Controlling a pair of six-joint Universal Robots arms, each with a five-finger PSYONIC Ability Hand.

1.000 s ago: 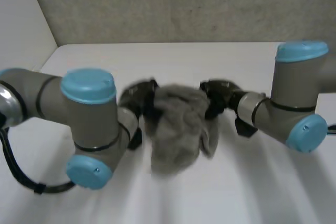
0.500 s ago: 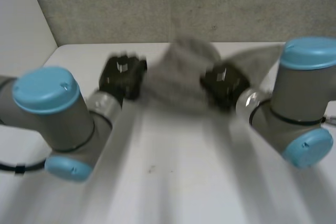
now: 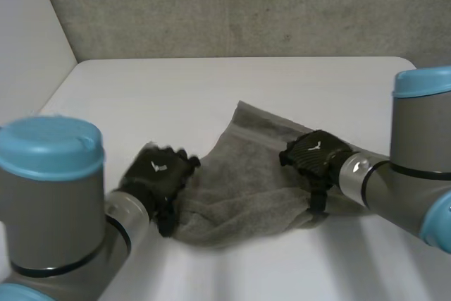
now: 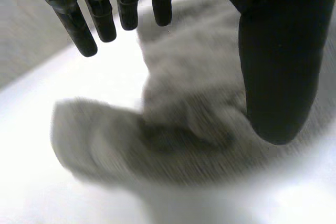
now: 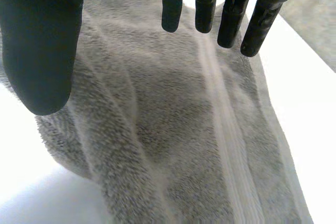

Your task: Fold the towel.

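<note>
A grey towel (image 3: 246,181) lies rumpled on the white table (image 3: 176,96), spread between my two hands. My left hand (image 3: 156,177) hovers at the towel's left edge, fingers (image 4: 100,17) straight and apart from the thumb (image 4: 273,61), nothing pinched; the towel (image 4: 178,124) lies bunched below the palm. My right hand (image 3: 315,156) is over the towel's right part, fingers (image 5: 210,3) straight and thumb (image 5: 42,40) wide apart, above the towel (image 5: 173,129) and its woven band (image 5: 226,135).
A grey wall (image 3: 239,5) rises behind the table's far edge. Bare tabletop stretches beyond the towel and in front of it. My two arms (image 3: 49,202) flank the towel at the near side.
The hands held the towel bunched in the air and swung it away from me. Now both hands have come back down and let go, and the towel lies on the table.
</note>
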